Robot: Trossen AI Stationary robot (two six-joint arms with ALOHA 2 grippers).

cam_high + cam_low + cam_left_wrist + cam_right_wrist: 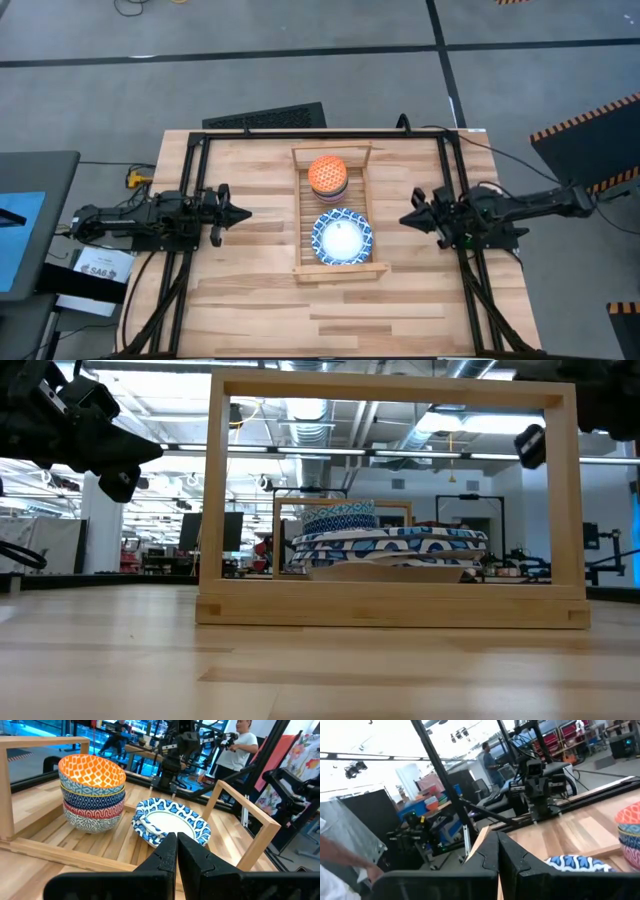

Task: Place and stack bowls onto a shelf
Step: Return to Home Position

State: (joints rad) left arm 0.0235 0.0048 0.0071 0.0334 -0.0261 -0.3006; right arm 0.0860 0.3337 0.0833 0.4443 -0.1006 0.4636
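Note:
The light-wood slatted shelf (340, 210) lies in the middle of the table. On its far half stands a stack of deep bowls (327, 175), the orange one (92, 770) on top. On its near half sits a stack of wide blue-and-white bowls (341, 238) (172, 822) with a white centre. My left gripper (243, 212) (176, 845) hovers left of the shelf, shut and touching nothing. My right gripper (405, 221) (497, 845) hovers right of the shelf, also shut and free.
A black frame (190, 150) runs around the table, with uprights by each arm. A dark keyboard-like panel (265, 117) lies past the far edge. Bare planks lie on the near part of the table (330, 315). A person (242, 745) stands in the room beyond.

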